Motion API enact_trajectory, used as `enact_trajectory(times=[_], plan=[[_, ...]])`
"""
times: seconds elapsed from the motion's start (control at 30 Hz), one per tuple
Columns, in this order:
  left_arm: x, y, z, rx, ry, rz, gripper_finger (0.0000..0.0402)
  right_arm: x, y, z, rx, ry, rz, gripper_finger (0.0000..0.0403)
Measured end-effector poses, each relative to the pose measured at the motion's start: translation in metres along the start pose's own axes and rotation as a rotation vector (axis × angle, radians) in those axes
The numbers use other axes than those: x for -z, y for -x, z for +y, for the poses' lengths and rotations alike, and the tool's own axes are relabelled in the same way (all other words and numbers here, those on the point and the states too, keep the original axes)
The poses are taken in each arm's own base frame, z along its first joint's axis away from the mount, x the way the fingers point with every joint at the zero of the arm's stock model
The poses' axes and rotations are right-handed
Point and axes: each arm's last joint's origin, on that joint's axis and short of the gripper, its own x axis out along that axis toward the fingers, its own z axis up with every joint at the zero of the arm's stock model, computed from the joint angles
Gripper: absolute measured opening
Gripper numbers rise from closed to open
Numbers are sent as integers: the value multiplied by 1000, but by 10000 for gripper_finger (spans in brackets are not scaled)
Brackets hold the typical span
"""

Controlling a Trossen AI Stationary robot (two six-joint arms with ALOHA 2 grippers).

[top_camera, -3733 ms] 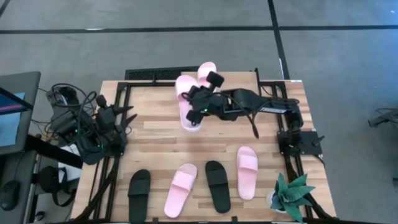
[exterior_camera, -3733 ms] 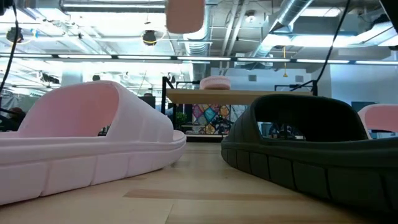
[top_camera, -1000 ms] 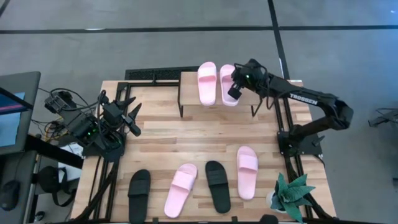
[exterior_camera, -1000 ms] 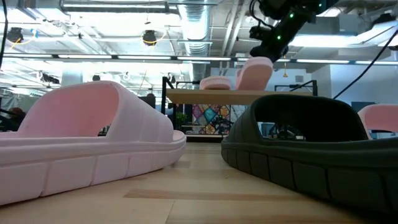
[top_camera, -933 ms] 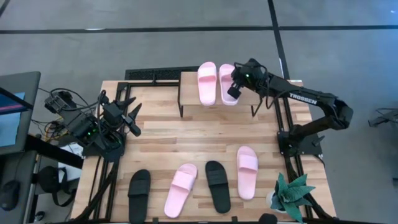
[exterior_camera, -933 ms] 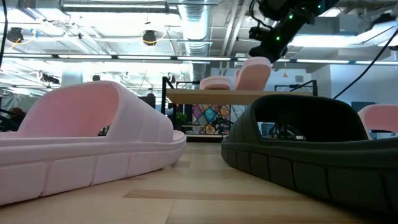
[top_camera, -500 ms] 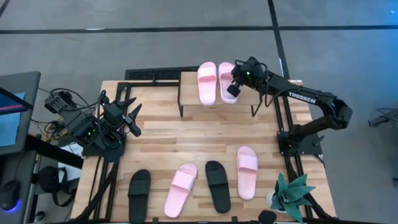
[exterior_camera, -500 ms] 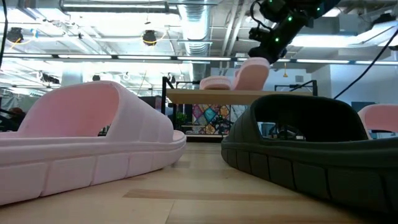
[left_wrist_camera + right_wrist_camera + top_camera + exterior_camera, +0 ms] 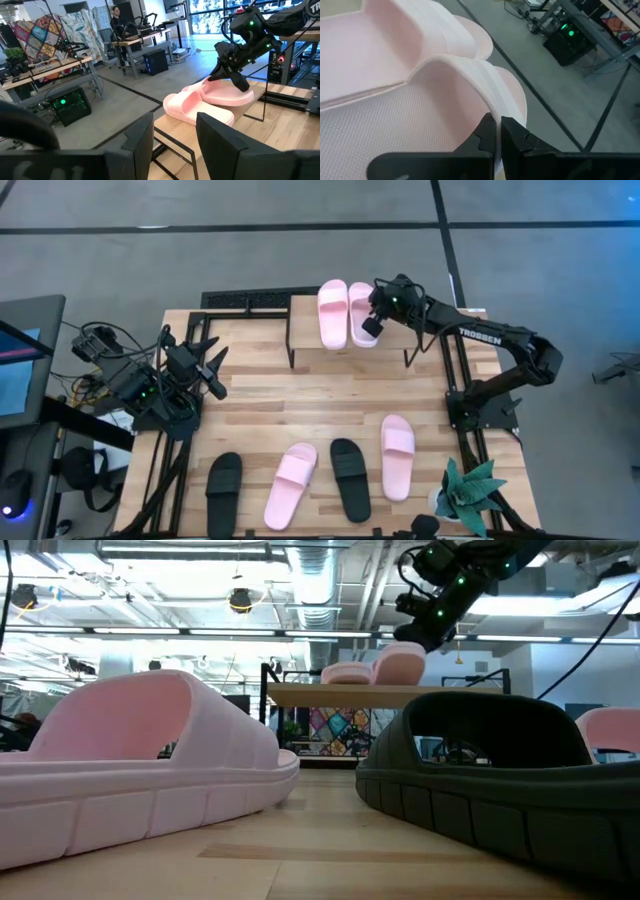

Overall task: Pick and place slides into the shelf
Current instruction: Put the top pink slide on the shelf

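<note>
**Pink pair nearly settled on the shelf**

Pink slide sits beside its mate on the shelf, the right gripper pinching its strap edge to steer it square. A second earlier it leaned more steeply; now it lies lower and closer. Left gripper waits, fingers spread, empty.

Potted plant, table corner

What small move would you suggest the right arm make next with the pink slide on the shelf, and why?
Probably open the right gripper: it is pinched shut on the strap of the second pink slide, which already lies on the shelf beside the first pink slide.
</note>
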Motion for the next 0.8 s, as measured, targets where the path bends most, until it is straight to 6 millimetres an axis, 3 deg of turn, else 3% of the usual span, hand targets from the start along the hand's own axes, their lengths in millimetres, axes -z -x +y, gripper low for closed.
enact_trajectory(times=[0.37, 0.8], plan=[[0, 0, 0, 0, 0, 0, 139, 2, -2, -2, -21, -1, 6, 3], [0, 0, 0, 4, 6, 7, 139, 5, -22, 12, -37, 24, 46, 3]])
